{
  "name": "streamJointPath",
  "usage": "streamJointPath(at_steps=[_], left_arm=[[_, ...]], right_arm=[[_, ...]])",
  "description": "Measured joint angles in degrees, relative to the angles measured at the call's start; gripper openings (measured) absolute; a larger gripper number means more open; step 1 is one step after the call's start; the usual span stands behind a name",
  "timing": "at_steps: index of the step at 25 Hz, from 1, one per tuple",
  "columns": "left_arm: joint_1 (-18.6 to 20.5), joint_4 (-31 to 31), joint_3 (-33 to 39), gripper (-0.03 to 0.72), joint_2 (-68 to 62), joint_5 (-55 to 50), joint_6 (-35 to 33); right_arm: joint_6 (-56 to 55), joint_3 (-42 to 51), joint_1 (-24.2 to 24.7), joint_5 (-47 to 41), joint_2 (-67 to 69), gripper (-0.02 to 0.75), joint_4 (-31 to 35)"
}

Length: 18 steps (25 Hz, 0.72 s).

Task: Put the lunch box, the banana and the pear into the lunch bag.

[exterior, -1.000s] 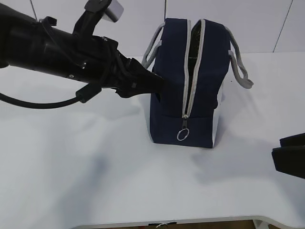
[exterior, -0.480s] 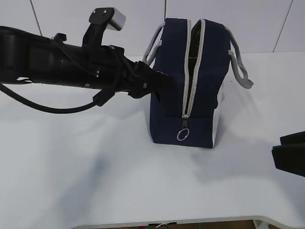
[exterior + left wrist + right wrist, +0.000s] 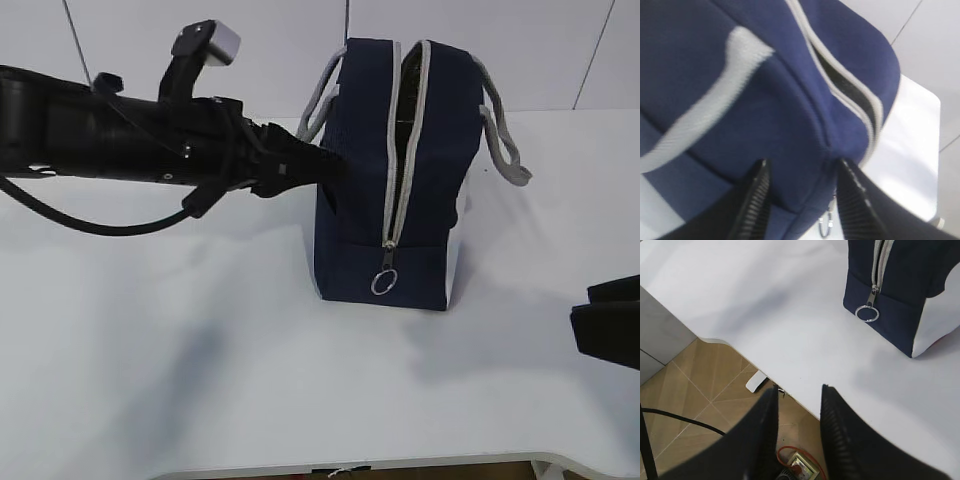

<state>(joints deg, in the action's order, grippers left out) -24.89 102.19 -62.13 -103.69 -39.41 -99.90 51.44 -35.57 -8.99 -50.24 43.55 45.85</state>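
Observation:
The navy lunch bag (image 3: 350,230) stands upright on the white table, its grey zipper parted along the top and its ring pull (image 3: 384,283) hanging at the front. My left gripper (image 3: 335,168) reaches in from the left against the bag's upper left side. In the left wrist view the bag's side lies beyond the open jaws of the left gripper (image 3: 802,162). My right gripper (image 3: 799,389) hangs open and empty over the table's front edge. The lunch box, the banana and the pear are out of view.
Grey webbing handles (image 3: 505,140) droop on both sides of the bag. The right gripper's body (image 3: 605,330) juts in at the right edge. Below the table edge (image 3: 790,390) lie a wooden floor and cables.
The left arm has shifted and levelled a little while its tip stayed at the bag's left side. The bag and the right gripper have not moved.

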Motion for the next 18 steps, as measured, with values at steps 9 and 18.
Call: streamJointPath(at_steps=[9, 18], left_arm=[[1.08, 0.0, 0.0, 0.253, 0.0, -4.59, -0.14], [1.08, 0.0, 0.0, 0.337, 0.0, -6.02, -0.19]], right_arm=[[1.43, 0.0, 0.0, 0.85, 2.79, 0.262, 2.12], [2.2, 0.0, 0.0, 1.09, 2.91, 0.262, 2.44]])
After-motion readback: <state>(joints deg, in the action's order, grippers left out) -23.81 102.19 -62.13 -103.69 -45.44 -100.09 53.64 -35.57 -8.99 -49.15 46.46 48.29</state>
